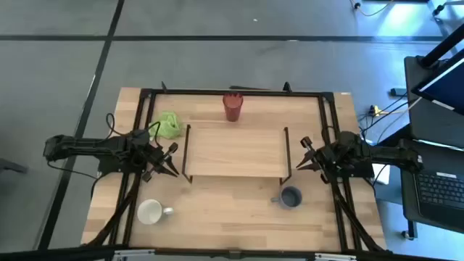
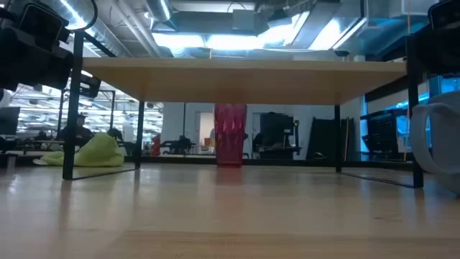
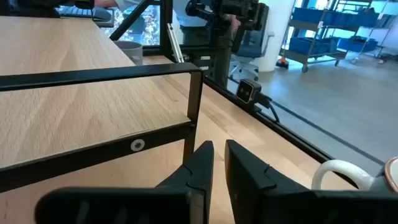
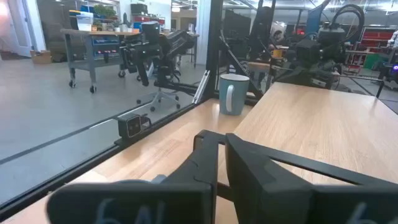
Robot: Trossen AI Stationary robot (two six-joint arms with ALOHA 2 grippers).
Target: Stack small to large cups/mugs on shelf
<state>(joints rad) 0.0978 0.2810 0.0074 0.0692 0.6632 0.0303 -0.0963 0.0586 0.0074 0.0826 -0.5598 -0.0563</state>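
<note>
The shelf (image 1: 235, 151) stands in the middle of the worktop (image 1: 217, 217) with nothing on its board. The red tumbler (image 1: 232, 107) stands upright behind the shelf, near the far edge of the worktop, and the green cloth lump (image 1: 168, 125) lies off the shelf's far left corner. The white mug (image 1: 151, 212) sits on the near left part of the worktop, its handle pointing toward the middle, and the grey-blue mug (image 1: 291, 197) sits just in front of the shelf's near right leg. The left gripper (image 1: 171, 165) hovers just beside the shelf's left legs, its fingers (image 3: 199, 168) almost closed with only a narrow gap between them, holding nothing. The right gripper (image 1: 303, 154) hangs just outside the shelf's right legs, close to the grey-blue mug, its fingers (image 4: 208, 162) likewise nearly together and empty.
</note>
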